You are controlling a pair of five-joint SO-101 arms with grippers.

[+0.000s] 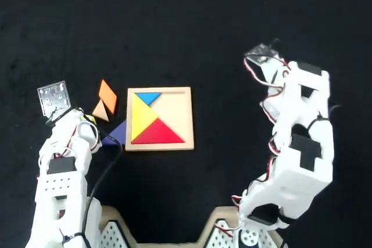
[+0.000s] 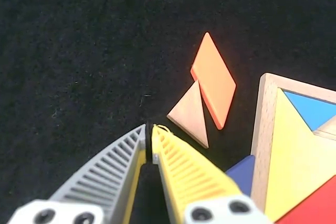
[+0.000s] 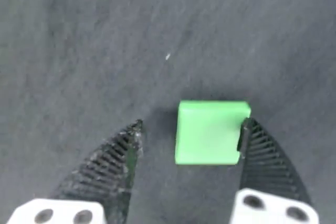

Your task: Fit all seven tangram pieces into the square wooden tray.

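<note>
The square wooden tray [image 1: 174, 106] lies mid-table and holds a yellow triangle [image 1: 142, 121], a red triangle [image 1: 158, 134] and a small blue triangle [image 1: 147, 97]. Left of it lie an orange parallelogram [image 1: 107, 96], a pale wood triangle [image 1: 100, 111] and a dark blue triangle [image 1: 118, 130] against the tray's edge. My left gripper [image 2: 148, 128] is shut and empty, just short of the wood triangle [image 2: 191, 115]. My right gripper [image 3: 191, 126] is open over a green square [image 3: 211, 132], with one fingertip [image 3: 247, 127] at the square's side.
Black cloth covers the table. The right arm [image 1: 302, 143] stands well right of the tray, folded over its own gripper. The left arm [image 1: 61, 166] rises from the front left. In the left wrist view the tray rim [image 2: 261, 129] lies beside the orange parallelogram [image 2: 213, 80].
</note>
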